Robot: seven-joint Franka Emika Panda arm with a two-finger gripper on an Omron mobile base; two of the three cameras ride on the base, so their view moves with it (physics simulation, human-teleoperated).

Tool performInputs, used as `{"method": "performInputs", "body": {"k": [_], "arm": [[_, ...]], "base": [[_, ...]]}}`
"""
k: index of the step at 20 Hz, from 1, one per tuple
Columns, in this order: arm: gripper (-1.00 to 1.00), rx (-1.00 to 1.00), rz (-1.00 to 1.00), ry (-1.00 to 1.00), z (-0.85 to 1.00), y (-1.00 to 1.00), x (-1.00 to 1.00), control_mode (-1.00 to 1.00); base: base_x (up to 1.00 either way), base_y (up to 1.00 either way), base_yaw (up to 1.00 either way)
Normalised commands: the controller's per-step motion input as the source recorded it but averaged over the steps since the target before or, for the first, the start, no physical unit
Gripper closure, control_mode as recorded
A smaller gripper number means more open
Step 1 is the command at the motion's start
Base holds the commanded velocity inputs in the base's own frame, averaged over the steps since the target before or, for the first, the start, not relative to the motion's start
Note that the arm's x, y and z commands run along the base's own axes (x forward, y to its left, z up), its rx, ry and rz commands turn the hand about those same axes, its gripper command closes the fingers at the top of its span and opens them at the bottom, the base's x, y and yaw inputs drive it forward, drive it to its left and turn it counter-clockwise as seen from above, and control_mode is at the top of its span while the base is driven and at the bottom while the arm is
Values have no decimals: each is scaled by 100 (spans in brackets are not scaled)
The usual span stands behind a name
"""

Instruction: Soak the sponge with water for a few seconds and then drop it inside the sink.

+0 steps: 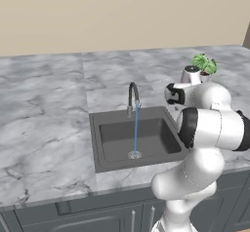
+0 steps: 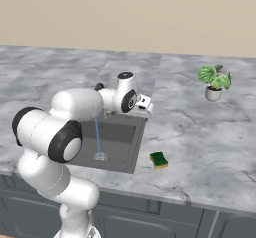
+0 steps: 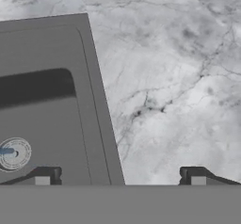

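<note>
The sponge (image 2: 159,159), a small green block with a yellow layer, lies flat on the marble counter just right of the sink's front right corner. The sink (image 1: 95,143) (image 2: 125,138) (image 3: 96,105) is a dark grey basin with a curved faucet (image 1: 132,95). A thin blue stream of water (image 1: 136,128) (image 2: 97,134) runs from the faucet down to the round drain (image 3: 14,153). My gripper (image 2: 146,107) (image 3: 120,176) hangs open over the sink's right rim, above and behind the sponge, with nothing between its fingertips (image 3: 47,175). The hand view looks down on the rim and bare counter.
A small potted plant (image 1: 204,63) (image 2: 214,80) stands on the counter at the back right. Marble counter (image 2: 200,132) stretches on both sides of the sink. Grey cabinet fronts (image 1: 97,216) run below the counter's front edge. My own arm blocks part of the sink's right side in the left base view.
</note>
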Motion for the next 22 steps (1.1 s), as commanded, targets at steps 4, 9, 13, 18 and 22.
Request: {"method": "performInputs", "body": {"k": [4,9,13,18,22], "arm": [[-100,0,1,5,0,0,-2,-100],[-100,0,2,9,7,0,-27,-100],[-100,-1,0,19,33,0,-29,-100],[-100,-1,1,20,26,0,-32,-100],[-100,0,1,25,1,-2,-16,-100]], "base": [[0,0,0],[0,0,0],[0,0,0],[0,0,0],[0,0,0]]}}
